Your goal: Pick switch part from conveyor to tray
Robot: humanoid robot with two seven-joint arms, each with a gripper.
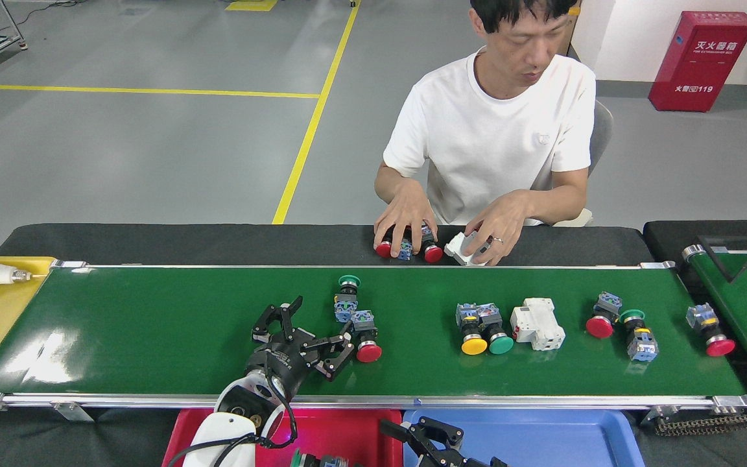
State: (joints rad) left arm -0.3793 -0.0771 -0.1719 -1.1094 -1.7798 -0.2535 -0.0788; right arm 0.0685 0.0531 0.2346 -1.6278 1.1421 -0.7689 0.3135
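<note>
Left gripper [305,338] hovers low over the conveyor [153,324], its black fingers spread apart and empty. Just to its right lies the red-capped switch part [366,337], long axis running across the belt, red cap toward the near rail, with a green-capped one [346,296] just beyond it. One finger almost touches the part. Right gripper [435,436] sits over the blue tray [561,438], fingers apart and empty, much farther off, so the left arm looks better placed.
</note>
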